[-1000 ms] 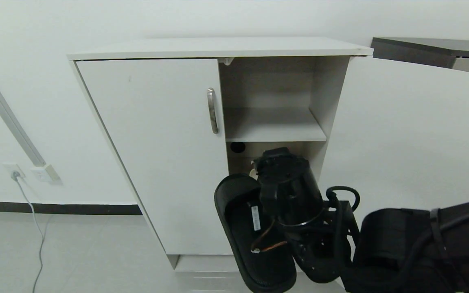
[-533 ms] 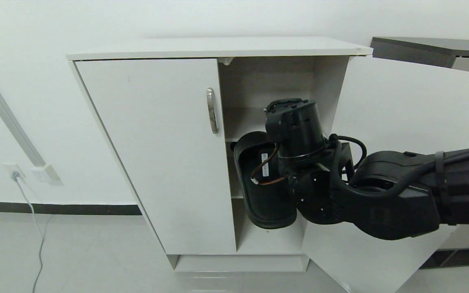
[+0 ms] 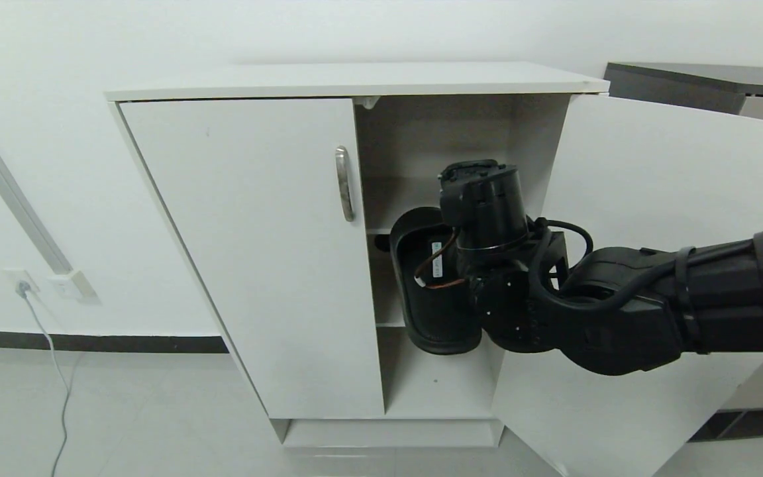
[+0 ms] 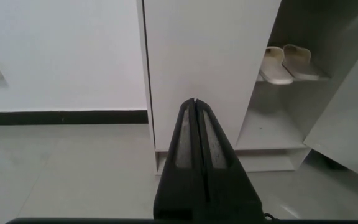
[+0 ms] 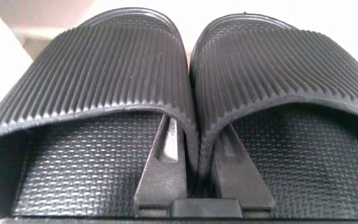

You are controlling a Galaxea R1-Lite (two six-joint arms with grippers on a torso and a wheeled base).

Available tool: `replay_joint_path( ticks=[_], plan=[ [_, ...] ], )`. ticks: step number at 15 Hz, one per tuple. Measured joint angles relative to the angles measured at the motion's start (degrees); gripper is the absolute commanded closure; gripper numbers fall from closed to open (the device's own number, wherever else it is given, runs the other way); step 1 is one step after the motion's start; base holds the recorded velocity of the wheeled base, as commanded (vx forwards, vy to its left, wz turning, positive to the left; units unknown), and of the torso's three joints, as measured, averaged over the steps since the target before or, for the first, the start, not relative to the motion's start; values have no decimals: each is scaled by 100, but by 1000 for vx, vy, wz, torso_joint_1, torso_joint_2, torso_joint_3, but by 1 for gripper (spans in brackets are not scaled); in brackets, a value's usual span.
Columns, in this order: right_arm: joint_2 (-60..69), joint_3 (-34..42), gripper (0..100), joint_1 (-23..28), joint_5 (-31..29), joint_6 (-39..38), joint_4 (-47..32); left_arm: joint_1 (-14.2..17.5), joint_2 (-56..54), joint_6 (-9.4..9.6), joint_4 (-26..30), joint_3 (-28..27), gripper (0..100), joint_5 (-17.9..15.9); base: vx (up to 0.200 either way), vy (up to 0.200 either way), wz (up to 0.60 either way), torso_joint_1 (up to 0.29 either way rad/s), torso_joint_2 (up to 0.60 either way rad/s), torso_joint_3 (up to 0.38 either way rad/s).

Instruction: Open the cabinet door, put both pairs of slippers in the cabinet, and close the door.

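The white cabinet [image 3: 355,79] has its left door [image 3: 255,252] closed and its right door [image 3: 653,199] swung open. My right arm reaches into the opening, carrying a pair of black slippers [image 3: 431,311] soles-out, between the two shelves. My right gripper [image 5: 191,143] is shut on the adjoining inner edges of both black slippers [image 5: 123,62]. A beige pair of slippers [image 4: 288,62] lies on a shelf inside the cabinet. My left gripper [image 4: 194,106] hangs low in front of the closed door, shut and holding nothing.
A metal handle [image 3: 344,183] is on the closed door. The cabinet's bottom compartment [image 3: 434,391] is bare. A wall socket with a cable [image 3: 20,286] is at the left, and a dark cabinet [image 3: 706,79] stands behind the open door.
My right arm has lifted the black slippers from low in front of the cabinet up into the opening, then moved slightly further in.
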State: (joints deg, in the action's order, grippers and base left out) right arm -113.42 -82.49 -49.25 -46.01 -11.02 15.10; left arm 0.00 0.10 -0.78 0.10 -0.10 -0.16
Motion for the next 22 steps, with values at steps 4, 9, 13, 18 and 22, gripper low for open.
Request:
replay_joint_path(
  ticks=[4, 9, 13, 18, 22],
  plan=[
    [-44, -15, 100, 60, 20, -1, 13, 2, 0, 2, 0, 0, 100, -2, 200, 0, 0, 6, 5, 0],
    [-132, -46, 100, 61, 57, -11, 49, 0, 0, 2, 1, 0, 100, -2, 160, 0, 0, 3, 1, 3],
    [-232, -469, 100, 132, 184, -9, -105, 2, 0, 2, 0, 0, 100, 0, 0, 0, 0, 0, 0, 0],
    [-631, -1296, 100, 363, 219, -24, -485, 2, 0, 0, 0, 0, 100, 6, 0, 0, 0, 0, 0, 0],
    [-964, -2105, 100, 573, 339, -55, -958, 2, 0, -6, -2, 0, 100, 9, 0, 0, 0, 0, 0, 0]
  ],
)
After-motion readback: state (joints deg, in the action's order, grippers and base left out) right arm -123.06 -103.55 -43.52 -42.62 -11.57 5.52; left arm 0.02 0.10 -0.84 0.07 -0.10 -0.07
